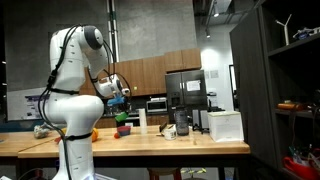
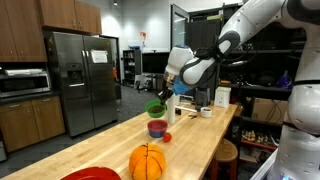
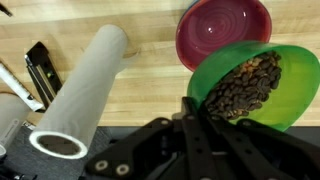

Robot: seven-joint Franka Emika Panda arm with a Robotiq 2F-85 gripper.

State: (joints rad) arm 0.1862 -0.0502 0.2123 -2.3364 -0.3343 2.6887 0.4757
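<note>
Gripper point(image 3: 205, 112) pinched tight on the rim of one green bowl point(image 3: 300, 90) full of brown bits, hovering just above one red bowl point(image 3: 222, 30). One paper roll point(image 3: 85, 85) stands on the tabletop point(image 3: 150, 95) near that red bowl.

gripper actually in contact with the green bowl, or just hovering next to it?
Touching. The wrist view shows the gripper shut on the rim of the green bowl, with no gap between them.
</note>
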